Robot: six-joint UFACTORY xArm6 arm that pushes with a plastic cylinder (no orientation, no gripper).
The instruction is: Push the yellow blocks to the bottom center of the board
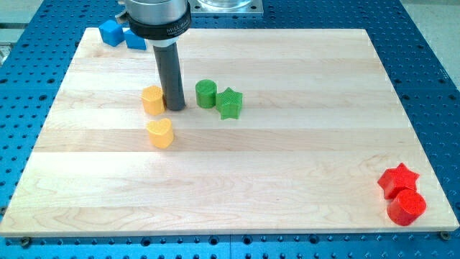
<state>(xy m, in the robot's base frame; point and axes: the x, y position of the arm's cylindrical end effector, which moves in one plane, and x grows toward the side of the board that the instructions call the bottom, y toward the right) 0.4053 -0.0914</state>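
There my tip (175, 108) stood touching the yellow hexagonal block (152, 100) on its right, above the yellow heart block (160, 133); it bore no jaws.

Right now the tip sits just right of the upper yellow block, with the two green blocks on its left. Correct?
Not quite. In the camera view my tip is just right of the upper yellow block, but the green cylinder and green star lie on its right, not left.

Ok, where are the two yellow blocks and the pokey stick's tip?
yellow heart block (160, 133), camera view, on its top face.
yellow block (152, 99), camera view, on its top face, just left of my tip.
my tip (175, 108), camera view, at the rod's very bottom end.
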